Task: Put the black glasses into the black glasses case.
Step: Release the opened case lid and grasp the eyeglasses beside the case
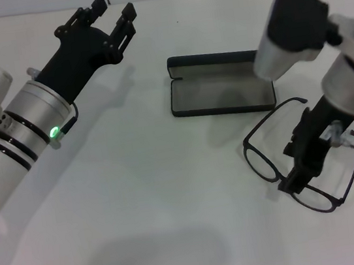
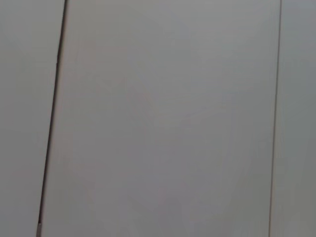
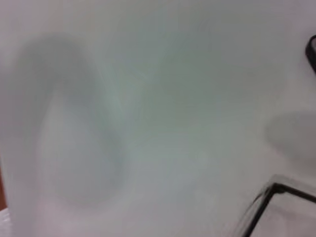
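We see the black glasses [image 1: 270, 159], a thin black wire-like frame with two oval clear lenses and slim temple arms, lying on the white table [image 1: 178, 238] just in front of the black glasses case [image 1: 221, 91], toward the right side of the head view. That case is an oblong black hard shell with rounded corners, lying open with its grey lining facing up and its lid standing along the far edge. The right gripper [image 1: 301, 171] comes down steeply from the silver forearm over the bridge of the frame, its black fingers pointing at the table between the two lenses; from the head view we cannot tell whether they are spread, pressed together, or pinching the frame. In the right wrist view a corner of the black frame [image 3: 269, 197] shows close by against the pale table. The left gripper [image 1: 110, 18] is held well apart to the left of the case, reaching toward the far edge of the table, its two black fingers spread with a plain gap between them and nothing held.
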Action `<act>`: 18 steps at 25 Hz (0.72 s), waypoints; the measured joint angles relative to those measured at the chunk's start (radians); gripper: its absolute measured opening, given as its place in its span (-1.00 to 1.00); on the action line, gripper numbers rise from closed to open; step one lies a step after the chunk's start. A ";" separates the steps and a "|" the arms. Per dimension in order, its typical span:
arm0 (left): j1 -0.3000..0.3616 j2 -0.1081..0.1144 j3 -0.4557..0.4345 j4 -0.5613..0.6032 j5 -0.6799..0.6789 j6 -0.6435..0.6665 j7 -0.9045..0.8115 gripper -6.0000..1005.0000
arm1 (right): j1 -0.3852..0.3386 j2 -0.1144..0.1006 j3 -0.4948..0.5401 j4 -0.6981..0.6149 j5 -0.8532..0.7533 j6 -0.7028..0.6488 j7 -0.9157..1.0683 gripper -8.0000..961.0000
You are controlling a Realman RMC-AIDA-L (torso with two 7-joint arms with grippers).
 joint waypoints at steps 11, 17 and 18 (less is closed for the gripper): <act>0.010 0.000 0.029 0.000 -0.001 0.000 0.002 0.11 | -0.001 0.003 -0.123 0.025 -0.015 0.101 0.064 0.34; 0.009 0.000 0.030 -0.002 0.002 -0.002 0.004 0.12 | -0.002 0.003 -0.157 0.037 -0.018 0.123 0.070 0.29; 0.009 0.000 0.030 -0.003 0.002 -0.002 0.004 0.12 | -0.002 0.003 -0.160 0.037 -0.018 0.124 0.071 0.29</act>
